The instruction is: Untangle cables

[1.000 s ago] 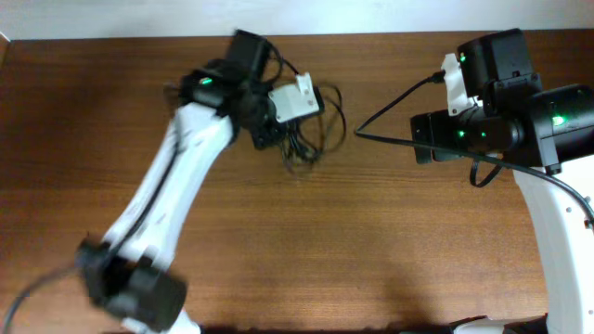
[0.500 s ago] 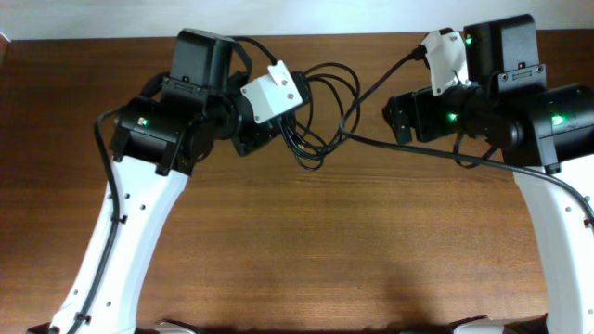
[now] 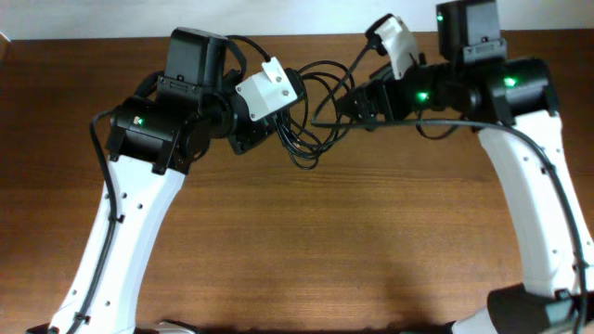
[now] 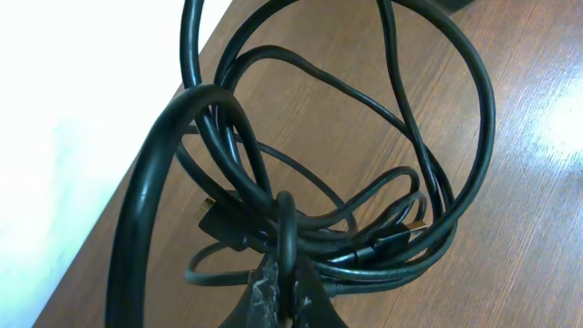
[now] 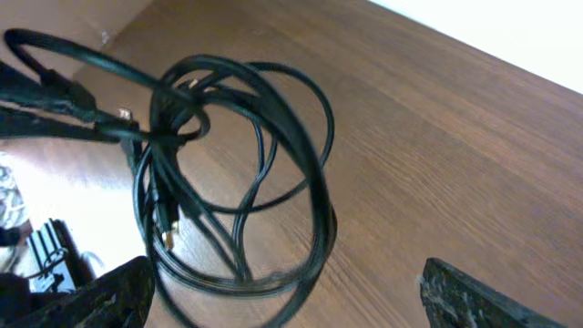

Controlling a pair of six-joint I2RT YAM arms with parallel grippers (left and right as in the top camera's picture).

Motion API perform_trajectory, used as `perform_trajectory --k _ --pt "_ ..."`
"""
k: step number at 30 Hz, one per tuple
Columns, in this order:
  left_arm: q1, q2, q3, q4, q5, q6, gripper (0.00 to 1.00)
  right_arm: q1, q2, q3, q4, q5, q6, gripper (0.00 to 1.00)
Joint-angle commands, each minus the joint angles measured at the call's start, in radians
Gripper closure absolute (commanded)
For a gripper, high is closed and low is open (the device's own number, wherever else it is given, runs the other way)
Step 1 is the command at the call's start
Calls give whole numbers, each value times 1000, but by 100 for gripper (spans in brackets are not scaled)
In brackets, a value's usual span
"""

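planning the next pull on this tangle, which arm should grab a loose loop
Right. The left gripper is shut on the cables, so it probably serves best as the anchor. The right gripper is open and faces the loose loops, free to take one.

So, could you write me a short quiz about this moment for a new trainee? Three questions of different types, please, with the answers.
1. True or false: the cables lie in separate straight lines on the table.
2. Which gripper pinches the bundle? A. the left gripper B. the right one C. neither
3. Fill the gap: the right gripper is near the loops, and its jaws stand ____.

Key
1. False: they form one tangle of overlapping loops.
2. A
3. open
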Motion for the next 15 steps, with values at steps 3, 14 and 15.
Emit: perform_trajectory --k 3,14,15 --pt "3 -14 11 6 11 -16 100 3 48 -3 15 -52 -22 96" --pt "97 -40 11 -37 -79 -42 100 -169 45 -2 -37 3 55 96" --pt "119 -50 11 -43 -79 -42 100 -229 45 -2 -43 1 81 96"
